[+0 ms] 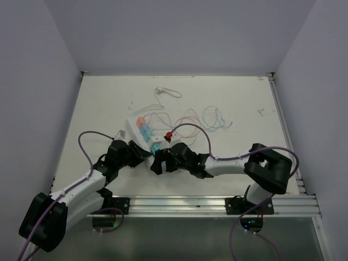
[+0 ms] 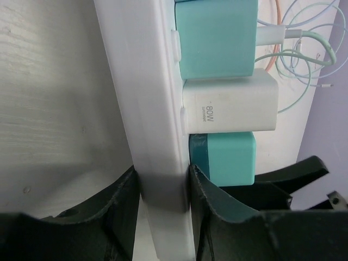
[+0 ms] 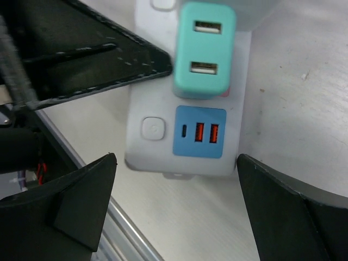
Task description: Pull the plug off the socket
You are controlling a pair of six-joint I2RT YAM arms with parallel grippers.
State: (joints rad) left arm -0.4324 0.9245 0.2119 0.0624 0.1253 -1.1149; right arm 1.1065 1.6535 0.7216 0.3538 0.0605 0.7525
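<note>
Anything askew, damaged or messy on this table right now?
Nothing looks damaged or spilled. The socket lies diagonally on the table, and loose thin cables sprawl in tangled loops beyond it. The left claw clamps the socket's body, which looks intended.

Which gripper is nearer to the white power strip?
Left. The left gripper is shut on the power strip, one finger on each long side. The right gripper stands open over the strip's end, both fingers clear of it.

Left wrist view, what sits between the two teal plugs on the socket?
A white adapter marked 80W, set on the socket between the upper teal plug and the lower teal plug. The left wrist view shows it plainly.
</note>
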